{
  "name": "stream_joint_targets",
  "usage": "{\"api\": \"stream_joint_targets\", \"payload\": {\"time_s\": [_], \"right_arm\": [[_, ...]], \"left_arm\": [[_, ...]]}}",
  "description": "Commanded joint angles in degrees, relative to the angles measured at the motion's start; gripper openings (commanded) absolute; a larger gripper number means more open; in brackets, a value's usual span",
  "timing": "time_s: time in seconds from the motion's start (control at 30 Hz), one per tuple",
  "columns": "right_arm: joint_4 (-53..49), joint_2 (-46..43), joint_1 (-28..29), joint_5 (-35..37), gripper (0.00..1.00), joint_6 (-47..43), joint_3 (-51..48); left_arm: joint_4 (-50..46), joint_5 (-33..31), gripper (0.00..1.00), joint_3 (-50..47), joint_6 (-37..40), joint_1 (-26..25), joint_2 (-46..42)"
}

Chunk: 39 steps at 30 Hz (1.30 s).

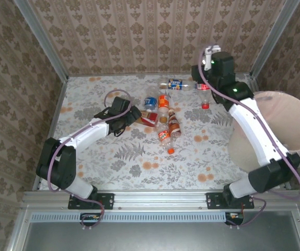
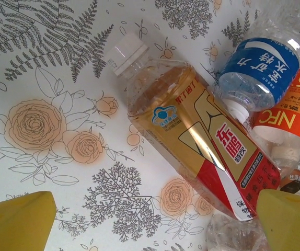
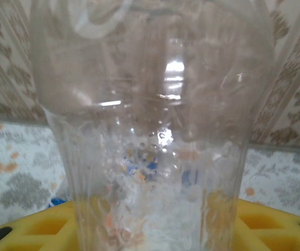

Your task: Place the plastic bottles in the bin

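Plastic looks light, crushable, so grip mid-body: right tool (image 1: pixel 209 55) clasps clear bottle (image 3: pixel 150 130); left tool (image 2: pixel 152 219) gapes empty over gold-labelled bottle (image 2: pixel 192 141).

A glossy, crinkled clear plastic bottle (image 3: pixel 150 130) fills the right end effector (image 1: pixel 208 52), while beneath the matt yellow fingers (image 2: pixel 19 222) of the left end effector (image 2: pixel 155 222) lies a smooth printed surface (image 2: pixel 45 63).
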Motion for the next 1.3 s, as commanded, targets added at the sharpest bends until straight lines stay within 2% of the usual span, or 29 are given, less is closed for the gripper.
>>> {"api": "stream_joint_targets", "payload": {"time_s": [0.0,0.3,0.43,0.77,0.9,1.0,1.13,1.27], "right_arm": [[5.66,-6.49,-2.32,-2.78,0.53,1.95,-3.02],[5.9,-18.5,-13.02,-1.96,0.53,3.0,-7.08],[4.6,-21.51,-18.16,-2.12,0.53,2.93,-8.09],[0.16,-23.95,-34.83,-0.15,0.53,3.7,-8.21],[3.53,-25.07,-40.61,-5.33,0.53,2.94,-12.94],[8.58,-27.01,-42.12,-7.85,0.53,1.76,-18.73],[7.54,-27.4,-42.66,-8.3,0.53,2.08,-23.06],[10.19,-29.16,-42.72,-13.47,0.57,0.14,-28.85]], "left_arm": [[-1.67,-2.83,1.0,1.52,1.27,-0.48,-1.98],[0.22,1.58,1.0,2.76,1.86,-0.48,-0.11],[0.31,0.72,1.0,3.77,2.66,-1.39,0.79],[-1.16,-1.31,1.0,5.7,3.52,-2.48,1.37],[-1.87,-0.58,1.0,6.73,3.54,-2.49,2.46],[-1.66,-0.09,1.0,7.18,3.47,-2.42,3.1],[-1.97,0.96,1.0,8.08,3.8,-2.24,4.02],[-2.37,1.74,1.0,8.0,3.3,-1.99,4.74]]}}
